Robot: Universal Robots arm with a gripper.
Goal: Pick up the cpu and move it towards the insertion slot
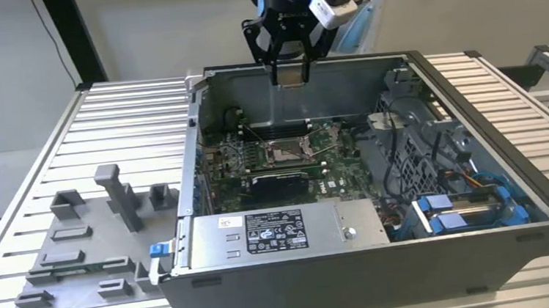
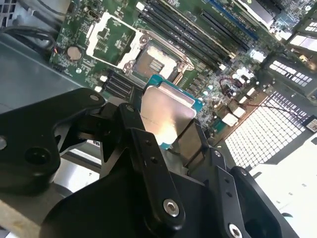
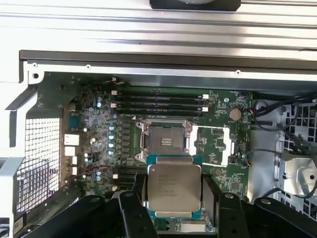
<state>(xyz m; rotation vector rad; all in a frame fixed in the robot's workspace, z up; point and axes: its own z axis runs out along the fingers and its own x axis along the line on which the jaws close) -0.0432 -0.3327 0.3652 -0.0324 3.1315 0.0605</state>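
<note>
Clearly the black, link-armed pincer [image 3: 173, 198] is closed on the cpu [image 3: 174, 186], a small thin square chip with a silvery metal top and a teal-green border, its two fingers [image 3: 210, 196] pressed against opposite edges so the flat face stays bare; in the second wrist view the same chip [image 2: 166, 111] sticks out from between the black linkages [image 2: 148, 163]. Judging by its look, the chip is light and stiff, with a smooth lid that would slip under face pressure and a delicate underside, so the edge hold seems the right one. It hangs in the air above the green motherboard [image 3: 99, 124], close to the insertion slot [image 3: 165, 141], a square socket with a shiny metal frame and pale centre, yet well apart from it in height: the exterior view has the pincer [image 1: 290, 75] up at the rim of the open grey computer case [image 1: 383, 278], with the socket [image 1: 287, 151] down on the board. Beside the case, on the ribbed metal desk [image 1: 58, 141], lies a grey plastic fixture tray [image 1: 86, 250].
</note>
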